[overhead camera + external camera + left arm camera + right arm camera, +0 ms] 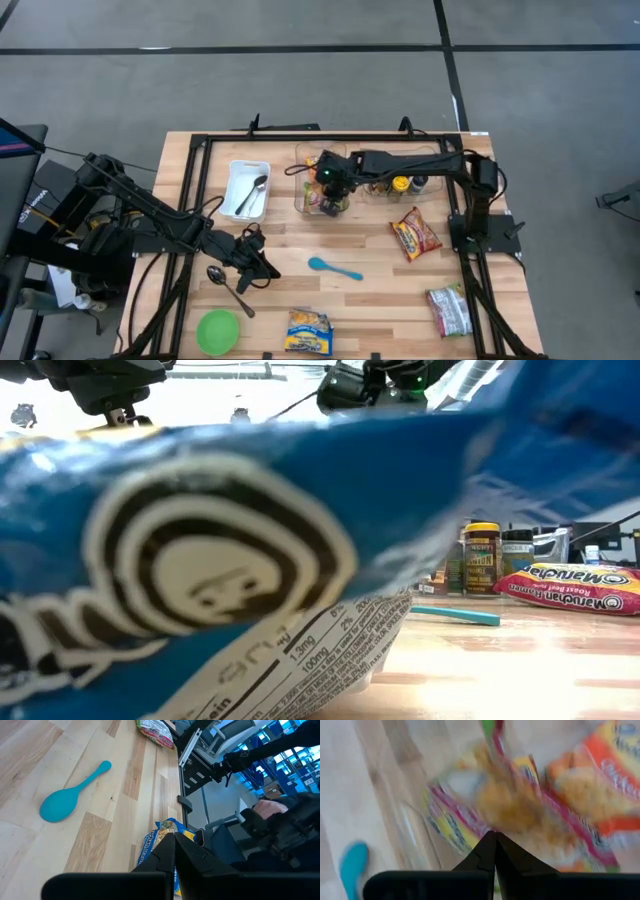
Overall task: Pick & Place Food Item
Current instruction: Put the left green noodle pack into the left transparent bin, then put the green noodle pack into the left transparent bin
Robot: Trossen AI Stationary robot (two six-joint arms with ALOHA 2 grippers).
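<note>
Near edge: a blue packet (308, 331) and a green bowl (217, 331) lie untouched; the left gripper (262, 268), fingers together and empty, waits above the table (380, 300) by a metal spoon (228, 286); mid-table, a teal spoon (335, 268) and a red packet (415, 236); far side, the right gripper (331, 196), fingers together, is above the clear bin (305, 203), over food packets; whether it has one pinched cannot be told. Judged stage: right gripper working at the bin, with how far the handling of a packet has got left open.

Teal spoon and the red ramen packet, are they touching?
Apart. The high view shows bare wood between the teal spoon and the red ramen packet.
</note>
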